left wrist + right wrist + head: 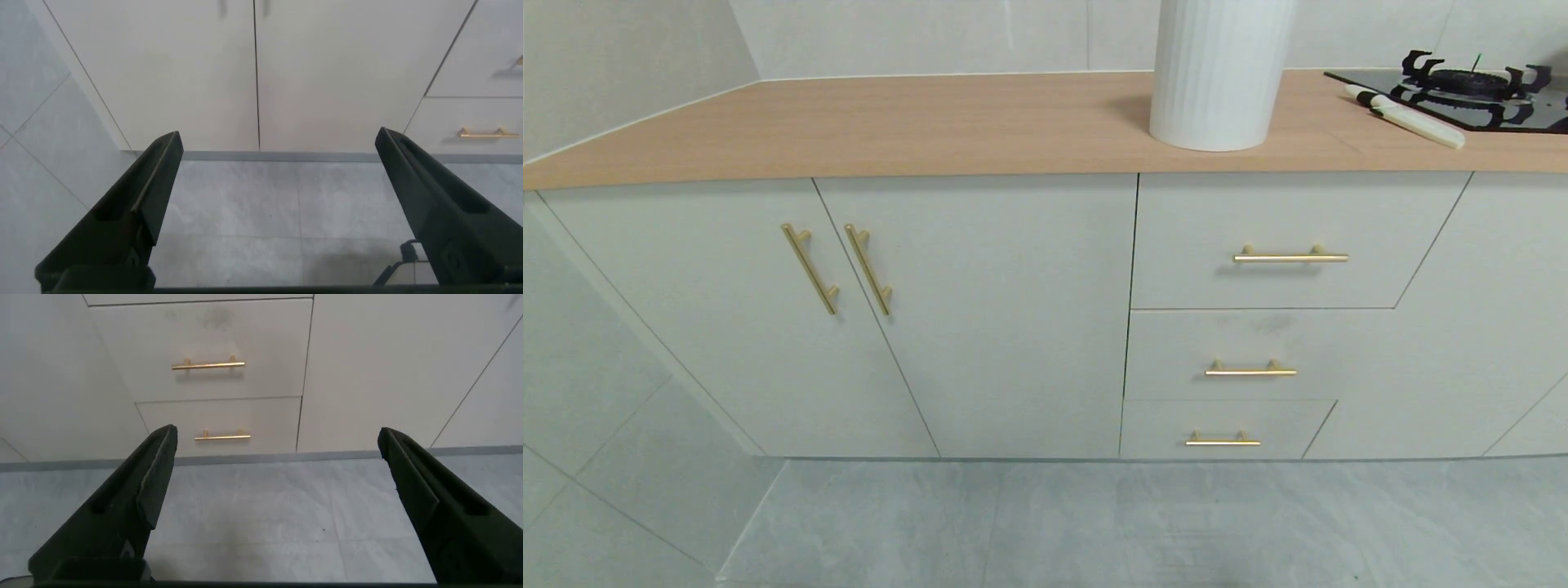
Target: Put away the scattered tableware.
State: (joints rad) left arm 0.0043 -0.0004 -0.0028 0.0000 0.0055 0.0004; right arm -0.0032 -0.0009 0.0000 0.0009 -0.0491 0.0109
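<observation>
A cream-handled utensil lies on the wooden countertop at the far right, partly on the edge of the black hob. A tall white ribbed container stands on the counter to its left. My left gripper is open, held low over the grey floor and facing the cabinet doors. My right gripper is also open with nothing between its fingers, low over the floor in front of the lower drawers.
Below the counter are two cabinet doors with gold handles on the left and three drawers with gold bar handles on the right. A tiled wall closes the left side. Grey floor tiles lie open before the cabinets.
</observation>
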